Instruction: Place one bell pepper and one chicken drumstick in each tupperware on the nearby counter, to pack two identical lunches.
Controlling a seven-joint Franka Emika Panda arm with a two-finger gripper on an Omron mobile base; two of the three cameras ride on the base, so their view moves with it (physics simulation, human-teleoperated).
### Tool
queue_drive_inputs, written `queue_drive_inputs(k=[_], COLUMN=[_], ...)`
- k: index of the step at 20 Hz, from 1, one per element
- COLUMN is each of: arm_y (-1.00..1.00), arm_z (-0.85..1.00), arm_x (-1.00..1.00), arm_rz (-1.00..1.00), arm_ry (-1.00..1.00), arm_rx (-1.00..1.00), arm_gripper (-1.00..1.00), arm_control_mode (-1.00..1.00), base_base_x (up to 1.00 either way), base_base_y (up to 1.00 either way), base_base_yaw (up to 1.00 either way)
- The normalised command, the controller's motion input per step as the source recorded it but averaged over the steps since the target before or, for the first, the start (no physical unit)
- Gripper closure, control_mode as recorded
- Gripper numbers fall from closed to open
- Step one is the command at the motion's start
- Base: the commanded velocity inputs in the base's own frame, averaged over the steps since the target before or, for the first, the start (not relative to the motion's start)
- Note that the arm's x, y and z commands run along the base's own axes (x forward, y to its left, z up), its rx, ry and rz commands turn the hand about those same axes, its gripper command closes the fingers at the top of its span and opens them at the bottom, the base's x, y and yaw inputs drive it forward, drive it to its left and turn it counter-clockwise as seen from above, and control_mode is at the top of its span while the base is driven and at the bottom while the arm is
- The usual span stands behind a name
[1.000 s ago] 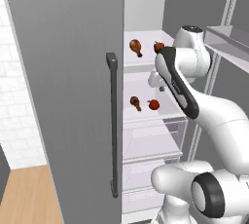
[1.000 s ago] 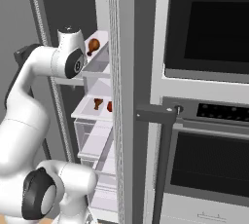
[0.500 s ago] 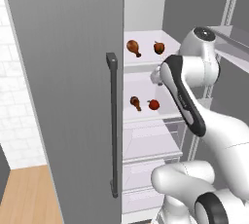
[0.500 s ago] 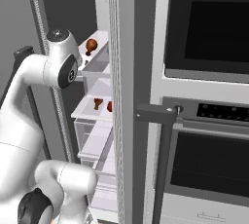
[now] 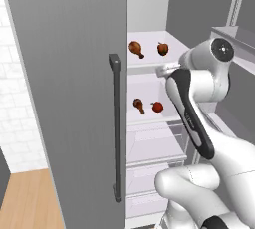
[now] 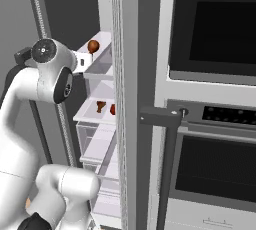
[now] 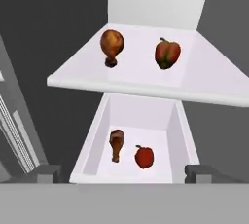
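Note:
Inside the open fridge, a brown chicken drumstick (image 7: 112, 45) and a red-green bell pepper (image 7: 167, 53) lie on the upper white shelf (image 7: 146, 87). A second drumstick (image 7: 116, 144) and a red pepper (image 7: 144, 157) lie on the shelf below. My gripper (image 7: 124, 173) is open and holds nothing. It hangs in front of the upper shelf's edge, apart from the food. From the left base the same items are the upper drumstick (image 5: 135, 49), upper pepper (image 5: 162, 49), lower drumstick (image 5: 138, 105) and lower pepper (image 5: 157, 107), with the gripper (image 5: 162, 69) by the shelf front. The tupperware and the counter are out of view.
The grey fridge door (image 5: 69, 98) with its dark vertical handle (image 5: 115, 128) stands open on the left. Clear drawers (image 5: 154, 148) sit under the lower shelf. A built-in oven stack (image 6: 215, 124) flanks the fridge on the right.
The arm's elbow has swung down and to the right, and the hand now points into the fridge at upper-shelf height. The upper drumstick has shifted slightly to the left.

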Motion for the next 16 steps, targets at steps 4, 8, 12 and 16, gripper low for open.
queue_drive_inputs(k=[4,8,12,16], arm_y=[0.07,-0.02,-0.14,-0.08], arm_z=[0.37,0.28,0.41,0.26], arm_x=[0.00,0.00,0.07,0.25], arm_rz=[0.00,-0.03,-0.20,-0.28], arm_ry=[-0.27,-0.11,0.03,0.15], arm_rx=[-0.01,0.00,0.08,0.14], arm_gripper=[-1.00,-1.00,-1.00,-1.00], arm_control_mode=[-1.00,-1.00,-1.00,-1.00], base_base_x=[0.00,0.00,0.00,0.00], base_base_y=[0.00,0.00,0.00,0.00], base_base_yaw=[0.00,0.00,0.00,0.00])
